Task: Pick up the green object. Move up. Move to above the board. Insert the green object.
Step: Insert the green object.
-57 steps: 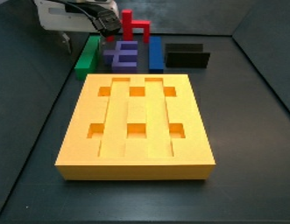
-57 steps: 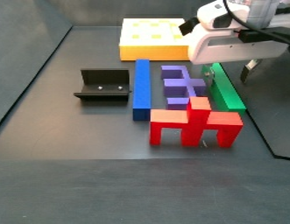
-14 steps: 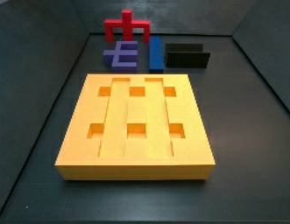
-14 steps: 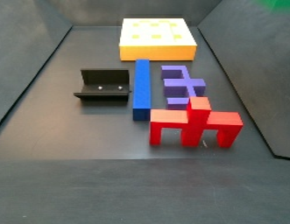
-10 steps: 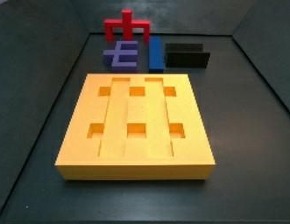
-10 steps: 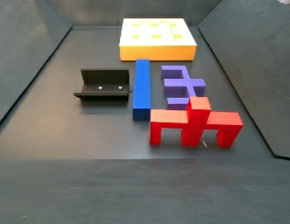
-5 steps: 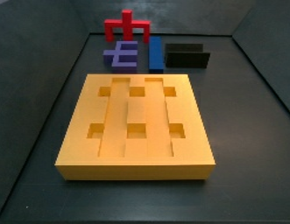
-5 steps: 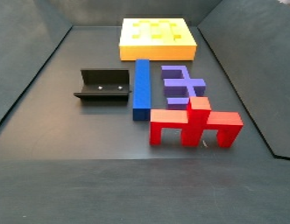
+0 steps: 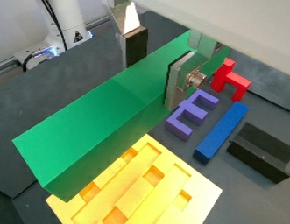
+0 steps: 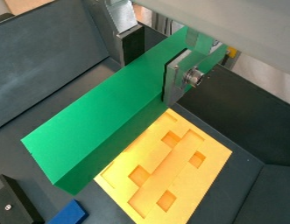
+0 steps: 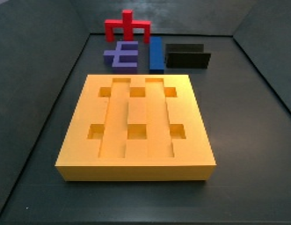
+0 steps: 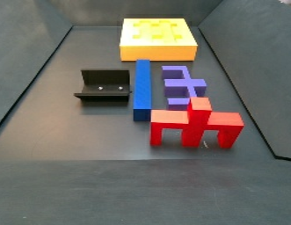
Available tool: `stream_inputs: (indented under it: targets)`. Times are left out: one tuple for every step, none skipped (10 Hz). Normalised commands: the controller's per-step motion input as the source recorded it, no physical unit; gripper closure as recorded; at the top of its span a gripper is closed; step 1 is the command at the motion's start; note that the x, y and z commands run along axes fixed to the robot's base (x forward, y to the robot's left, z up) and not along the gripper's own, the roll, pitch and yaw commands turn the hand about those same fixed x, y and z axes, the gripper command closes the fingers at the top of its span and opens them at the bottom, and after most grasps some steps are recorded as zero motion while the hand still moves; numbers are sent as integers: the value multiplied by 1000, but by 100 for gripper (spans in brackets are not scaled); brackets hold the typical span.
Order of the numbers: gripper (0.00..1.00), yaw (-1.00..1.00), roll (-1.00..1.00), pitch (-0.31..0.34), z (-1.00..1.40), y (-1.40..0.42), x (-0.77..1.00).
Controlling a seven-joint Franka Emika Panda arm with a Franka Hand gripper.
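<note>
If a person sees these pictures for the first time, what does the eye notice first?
In both wrist views, the green object fills the frame, clamped in the gripper high above the board. In a side view the board dominates the floor; the gripper is not visible there.

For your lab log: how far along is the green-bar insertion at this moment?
Done: the green object is picked up and lifted, clamped in the gripper; neither shows in the side views. In hand: carrying it, with the board below in both wrist views. Left: insertion, as the board's grooves and holes hold nothing.
</note>
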Motion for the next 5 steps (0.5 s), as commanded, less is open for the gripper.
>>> stream_inputs:
  targets:
    - [100, 0, -7, -76, -326, -6, 0]
    - [100, 0, 0, -56, -626, -14, -69]
    - [100, -9, 60, -37, -829, -131, -46]
    - [100, -11, 50, -40, -914, -149, -11]
    - [100, 0, 20, -110, -871, -149, -66]
